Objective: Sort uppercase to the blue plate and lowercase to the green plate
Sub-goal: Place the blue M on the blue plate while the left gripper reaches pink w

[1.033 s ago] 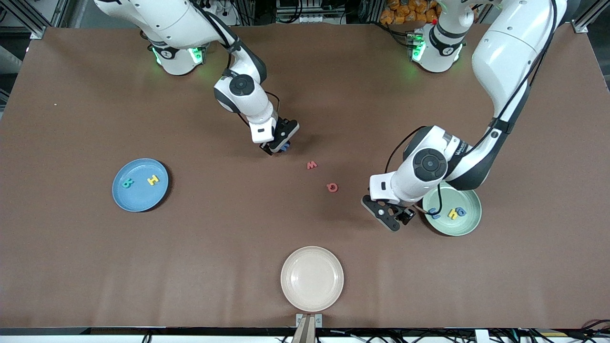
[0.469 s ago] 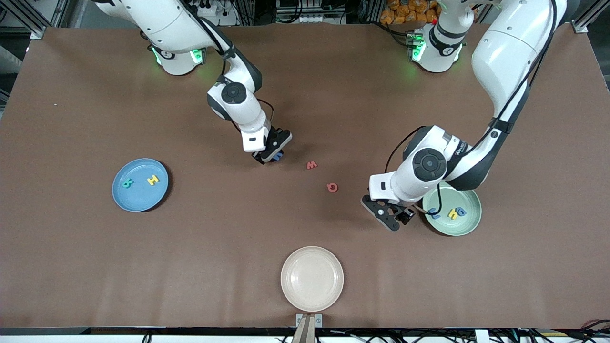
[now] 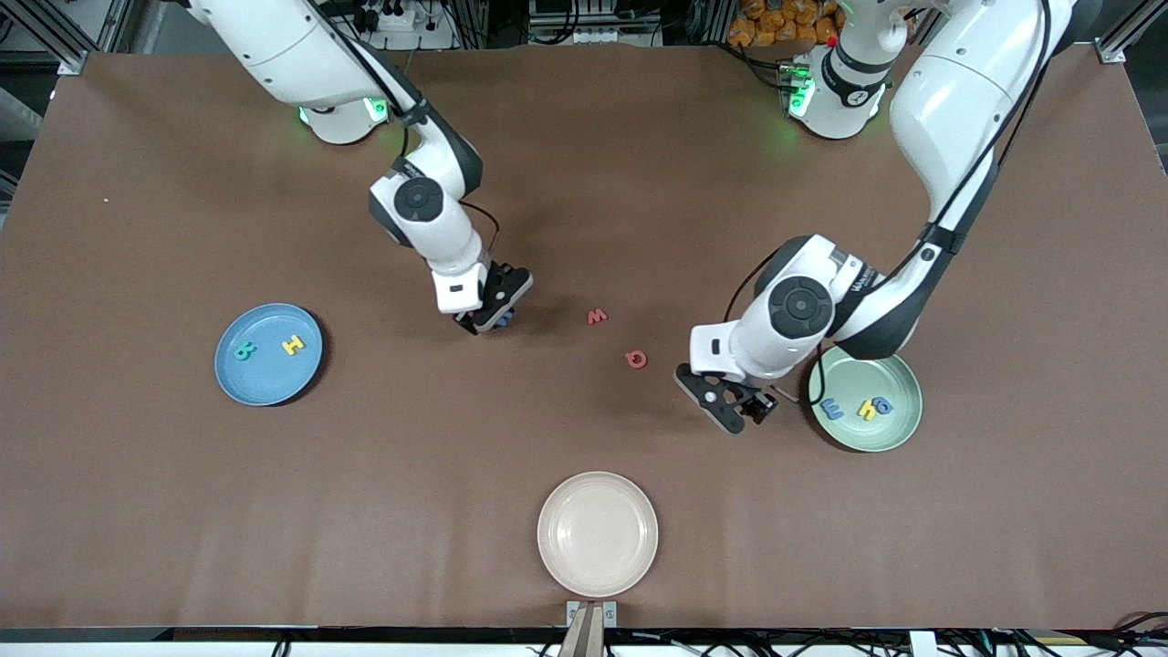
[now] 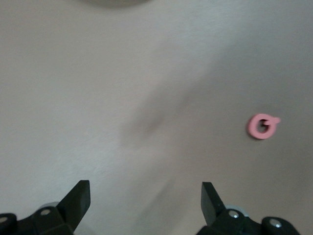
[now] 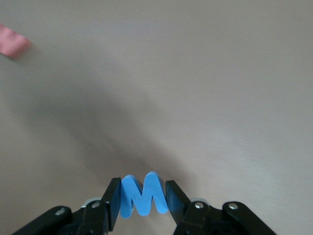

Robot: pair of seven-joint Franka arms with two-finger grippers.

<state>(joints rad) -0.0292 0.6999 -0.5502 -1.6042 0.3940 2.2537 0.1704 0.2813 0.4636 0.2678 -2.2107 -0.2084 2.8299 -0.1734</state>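
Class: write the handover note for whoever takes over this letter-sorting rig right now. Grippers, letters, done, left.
Right gripper: shut on blue M, over bare table.
Left gripper: open, empty, beside green plate.
Done: teal R and yellow H on blue plate; blue E-shaped letter, yellow h and blue round letter on green plate.
Left: M to blue plate; red Q to blue; red w to green.

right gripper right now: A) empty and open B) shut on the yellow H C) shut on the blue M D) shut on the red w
C: the right wrist view shows the right gripper clamping the blue M between its fingers above bare table, while the red w lies loose on the table and the yellow H sits in the blue plate.
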